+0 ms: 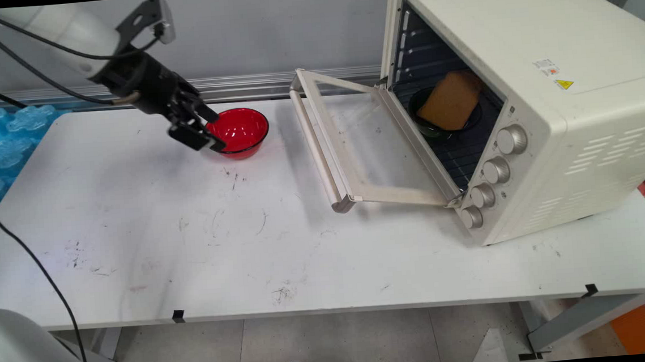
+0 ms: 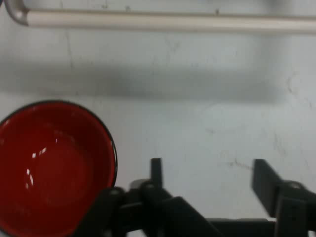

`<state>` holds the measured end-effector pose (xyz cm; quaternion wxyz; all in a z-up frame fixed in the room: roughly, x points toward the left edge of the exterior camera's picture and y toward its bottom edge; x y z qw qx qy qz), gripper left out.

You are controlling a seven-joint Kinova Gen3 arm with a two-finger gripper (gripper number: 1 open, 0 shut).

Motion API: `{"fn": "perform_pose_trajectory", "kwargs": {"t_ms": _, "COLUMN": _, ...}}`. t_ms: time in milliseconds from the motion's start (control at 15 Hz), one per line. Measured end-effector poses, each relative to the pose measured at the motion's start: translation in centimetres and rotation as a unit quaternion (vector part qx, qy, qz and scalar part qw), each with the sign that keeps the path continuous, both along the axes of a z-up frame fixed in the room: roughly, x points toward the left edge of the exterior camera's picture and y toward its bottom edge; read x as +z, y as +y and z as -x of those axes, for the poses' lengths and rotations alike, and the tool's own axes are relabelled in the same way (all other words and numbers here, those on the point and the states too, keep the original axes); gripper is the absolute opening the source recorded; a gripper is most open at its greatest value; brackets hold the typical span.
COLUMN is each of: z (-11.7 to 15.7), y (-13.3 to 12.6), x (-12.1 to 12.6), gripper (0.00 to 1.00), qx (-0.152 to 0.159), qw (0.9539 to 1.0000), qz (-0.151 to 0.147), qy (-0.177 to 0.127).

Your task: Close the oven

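A red bowl (image 1: 242,131) stands empty on the white table (image 1: 190,241) toward the back. My gripper (image 1: 204,133) hovers at the bowl's left rim, fingers open with nothing between them. In the hand view the red bowl (image 2: 49,168) lies left of the gripper (image 2: 207,165), outside the left finger (image 2: 156,170), and bare table shows between the fingers. Beyond the gripper runs the oven door's handle (image 2: 148,19).
A cream toaster oven (image 1: 519,76) stands at the right with its glass door (image 1: 354,144) folded down onto the table. Inside it, a brown slab (image 1: 453,101) rests on a dark bowl (image 1: 429,129). Blue moulded packaging (image 1: 2,141) lies off the table's left edge.
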<state>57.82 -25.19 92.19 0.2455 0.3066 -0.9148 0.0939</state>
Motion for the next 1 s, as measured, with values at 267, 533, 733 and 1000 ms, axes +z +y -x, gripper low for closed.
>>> {"fn": "perform_pose_trajectory", "kwargs": {"t_ms": 267, "z": 0.8, "y": -0.7, "x": -1.6, "gripper": 0.00, "qx": -0.004, "qw": 0.9999, "qz": 0.005, "qy": 0.014}}
{"fn": "perform_pose_trajectory", "kwargs": {"t_ms": 533, "z": 1.5, "y": -1.4, "x": -3.6, "gripper": 0.00, "qx": -0.017, "qw": 0.9993, "qz": 0.016, "qy": 0.029}}
{"fn": "perform_pose_trajectory", "kwargs": {"t_ms": 733, "z": 2.0, "y": -1.9, "x": -5.2, "gripper": 0.00, "qx": -0.024, "qw": 0.9985, "qz": 0.023, "qy": 0.043}}
{"fn": "perform_pose_trajectory", "kwargs": {"t_ms": 1000, "z": 2.4, "y": -2.9, "x": -7.6, "gripper": 0.00, "qx": -0.032, "qw": 0.9970, "qz": 0.033, "qy": 0.062}}
